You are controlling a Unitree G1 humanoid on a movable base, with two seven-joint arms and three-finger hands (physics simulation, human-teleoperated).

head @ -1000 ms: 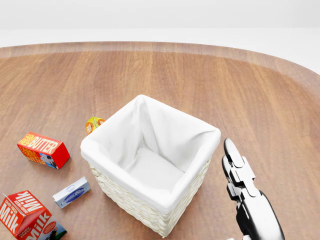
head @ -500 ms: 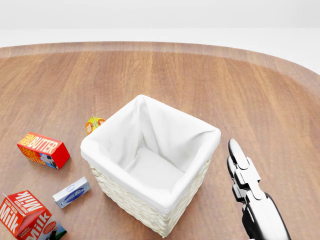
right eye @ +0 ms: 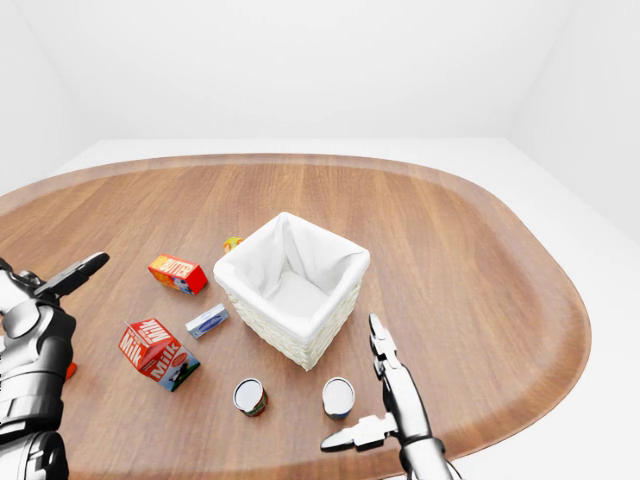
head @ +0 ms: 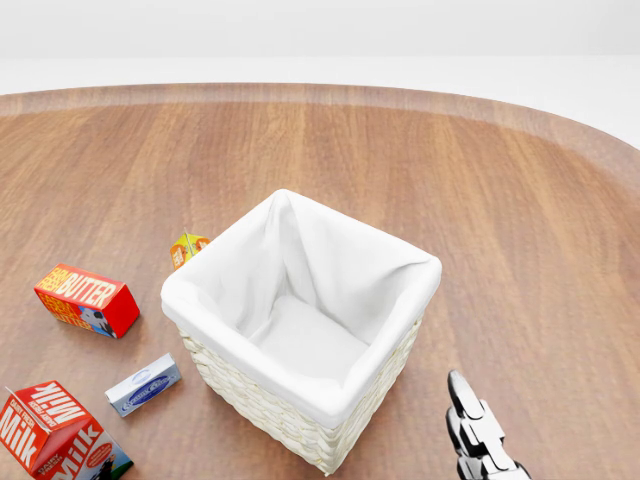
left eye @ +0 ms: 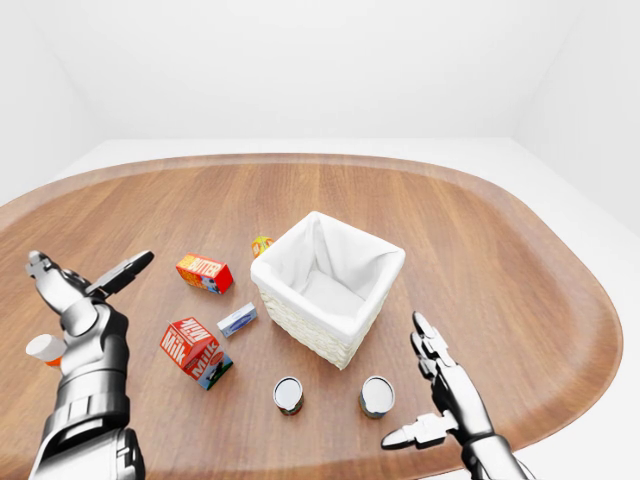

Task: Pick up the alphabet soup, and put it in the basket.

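Your right hand (head: 475, 440) has dropped toward the bottom edge of the head view since a second ago; only its fingertips are showing there now, while the basket (head: 300, 400) and cartons are sitting exactly where they were, so the camera isn't moving. In the left-eye view that right hand (left eye: 440, 385) is hovering with fingers spread apart, holding nothing, just right of the right-hand can (left eye: 377, 396). Your left hand (left eye: 85, 290) is raised far left of the basket, fingers splayed, also empty.

Two cans are standing on the worktop (left eye: 500, 260) just below the basket in the eye views: the right-hand can and the left-hand can (left eye: 288, 395). Labels are too small to read, so you can't tell for sure which is the alphabet soup; the right one is the one your right hand is close to, so it looks the likelier one.

The step in hand seems to be reaching for the can. Confirm the label first, then bring the right hand in low from the side away from the basket, fingers wide around the can's body, thumb opposite. Avoid nudging the other can or the basket wall. Close firmly, lift straight up above the rim, then release over the white liner.

The milk carton (left eye: 195, 350), butter box (left eye: 205, 272) and small blue box (left eye: 237, 319) lie left of the basket, clear of your path.
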